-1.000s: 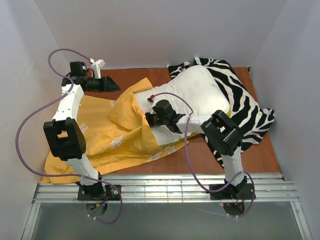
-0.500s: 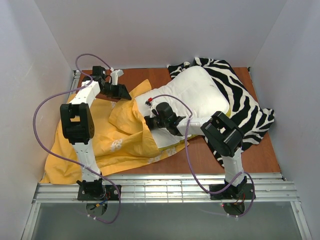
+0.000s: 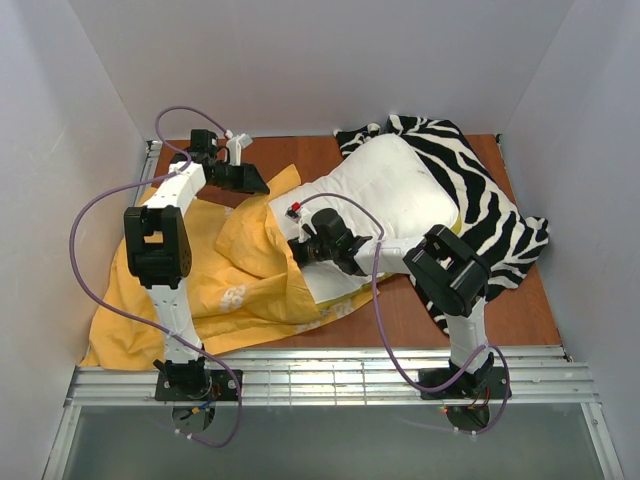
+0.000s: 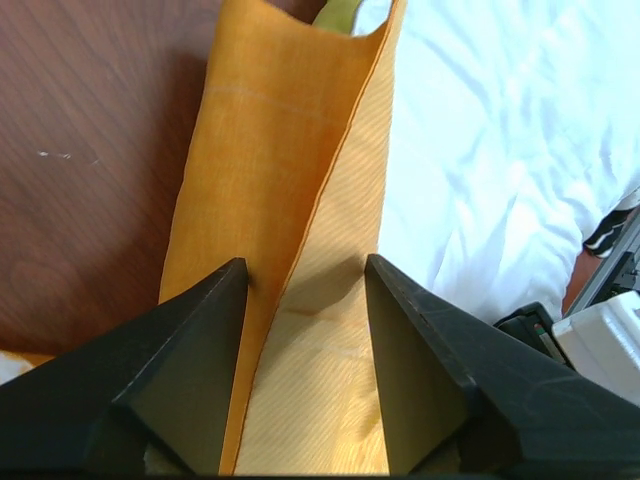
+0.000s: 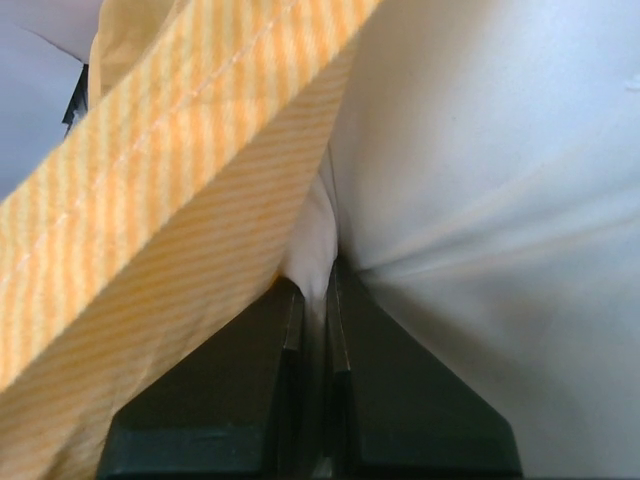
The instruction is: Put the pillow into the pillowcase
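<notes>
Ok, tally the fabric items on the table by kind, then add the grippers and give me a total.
white pillow: 1
orange-yellow pillowcase: 1
zebra-striped cloth: 1
grippers: 2 (left gripper, right gripper)
Total: 5

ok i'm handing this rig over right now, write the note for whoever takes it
Grippers: left gripper open, fingers either side of the pillowcase edge; right gripper shut on a fold at the pillow left end.
Things: pillow lies on the zebra cloth at right; pillowcase spread at left, its edge draped over the pillow's left end.
Done: case edge over that end.
Left: most of the pillow is outside.
</notes>
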